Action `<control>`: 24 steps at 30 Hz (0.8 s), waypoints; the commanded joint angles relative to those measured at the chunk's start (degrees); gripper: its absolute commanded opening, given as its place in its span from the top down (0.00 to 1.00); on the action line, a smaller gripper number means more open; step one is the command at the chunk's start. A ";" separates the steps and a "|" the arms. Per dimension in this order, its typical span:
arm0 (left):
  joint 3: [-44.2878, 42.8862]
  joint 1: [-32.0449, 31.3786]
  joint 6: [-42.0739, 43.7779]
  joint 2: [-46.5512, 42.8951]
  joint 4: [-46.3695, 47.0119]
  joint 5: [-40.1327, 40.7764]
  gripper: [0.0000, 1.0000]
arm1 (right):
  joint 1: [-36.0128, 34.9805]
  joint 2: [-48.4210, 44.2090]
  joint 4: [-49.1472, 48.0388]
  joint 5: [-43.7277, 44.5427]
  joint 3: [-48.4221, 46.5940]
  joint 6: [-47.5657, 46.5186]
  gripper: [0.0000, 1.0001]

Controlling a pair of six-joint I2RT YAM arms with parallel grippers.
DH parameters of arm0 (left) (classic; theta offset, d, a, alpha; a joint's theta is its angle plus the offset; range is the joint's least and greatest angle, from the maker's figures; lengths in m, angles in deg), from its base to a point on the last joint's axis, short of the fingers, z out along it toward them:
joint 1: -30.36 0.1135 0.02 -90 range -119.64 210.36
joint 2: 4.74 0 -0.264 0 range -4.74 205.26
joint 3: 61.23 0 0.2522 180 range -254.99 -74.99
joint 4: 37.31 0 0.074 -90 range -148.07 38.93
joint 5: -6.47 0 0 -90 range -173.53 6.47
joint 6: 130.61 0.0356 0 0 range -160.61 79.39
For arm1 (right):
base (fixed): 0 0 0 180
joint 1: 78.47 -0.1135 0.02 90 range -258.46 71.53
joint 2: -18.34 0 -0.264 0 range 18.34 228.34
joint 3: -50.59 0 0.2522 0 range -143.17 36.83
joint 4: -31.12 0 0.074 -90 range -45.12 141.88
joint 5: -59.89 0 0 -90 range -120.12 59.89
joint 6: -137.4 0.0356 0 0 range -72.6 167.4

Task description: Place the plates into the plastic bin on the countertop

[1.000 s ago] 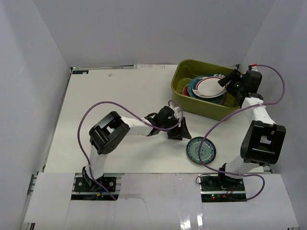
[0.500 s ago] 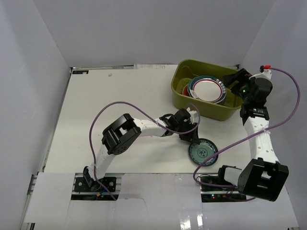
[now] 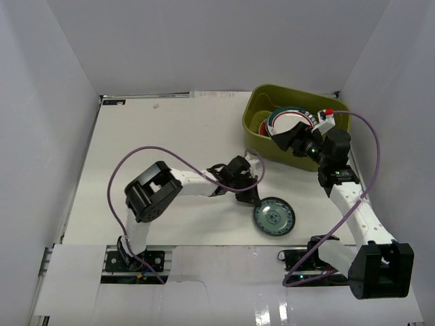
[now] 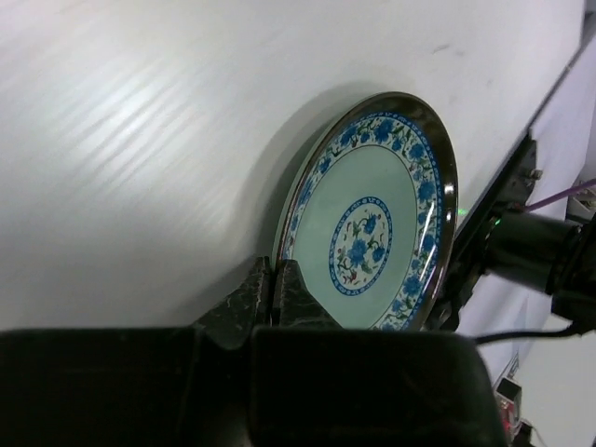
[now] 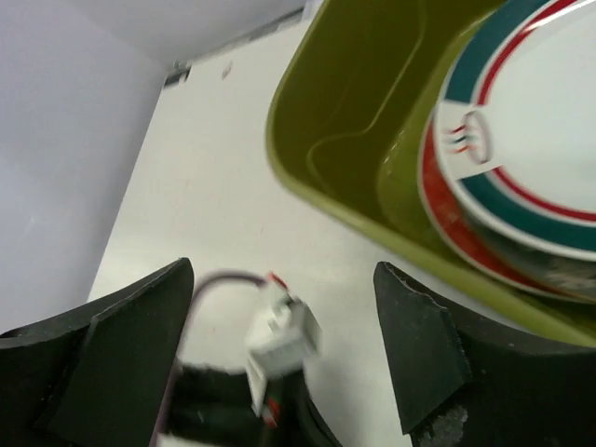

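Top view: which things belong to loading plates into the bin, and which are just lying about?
Job: small teal floral plate; left gripper pinching its rim; olive-green plastic bin; stacked plates inside; white countertop.
Just there: purple cables; white enclosure walls.

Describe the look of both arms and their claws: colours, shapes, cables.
Both arms are alike: the left arm and right arm have white tubular links joined by boxy black joint housings. A thin purple cable loops loosely along each. The left claw and right claw are matte black with two fingers each. A white connector with a red tip sits on the right wrist.
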 commanded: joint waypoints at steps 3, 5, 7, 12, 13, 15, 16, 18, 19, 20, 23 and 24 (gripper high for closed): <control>17.85 13.83 -4.73 -21.04 3.69 -3.57 1.00 | -7.56 -5.00 4.93 0.47 0.62 -9.24 0.05; 20.70 17.45 -5.44 -25.74 4.32 -5.86 1.00 | -9.69 -6.32 7.92 4.25 0.80 -12.32 0.07; 21.50 20.62 -4.84 -30.91 2.49 -6.22 1.00 | -11.97 -5.72 9.25 5.31 0.89 -13.21 0.10; 19.66 22.56 -2.90 -37.09 -2.51 -3.32 1.00 | -18.92 -1.06 14.25 6.02 -0.34 -17.60 0.10; 19.31 22.83 -2.55 -38.05 -2.79 -3.14 1.00 | -19.88 0.86 14.87 6.72 -0.69 -18.04 0.10; 17.82 23.09 -1.76 -38.76 -4.19 -2.00 1.00 | -21.82 2.19 15.41 7.68 -1.05 -18.74 0.09; 17.46 23.18 -1.58 -39.20 -4.46 -1.91 1.00 | -22.17 2.81 15.15 8.91 -0.96 -18.40 0.07; 16.67 23.27 -1.23 -40.26 -4.90 -1.38 1.00 | -22.53 2.81 13.92 9.27 -0.35 -17.26 0.04; 16.32 23.36 -0.97 -40.52 -5.34 -0.95 1.00 | -22.53 2.73 12.61 9.01 -0.34 -16.90 0.13; 15.88 23.27 -0.62 -41.13 -5.69 -0.51 1.00 | -22.53 2.81 12.07 8.49 -0.43 -16.64 0.43; 14.91 23.44 0.26 -41.66 -7.54 0.72 0.93 | -22.53 3.43 10.84 6.64 -1.66 -15.23 0.89; 14.13 23.44 1.31 -42.19 -8.76 1.95 0.77 | -22.53 4.04 10.66 6.55 -2.18 -14.88 0.92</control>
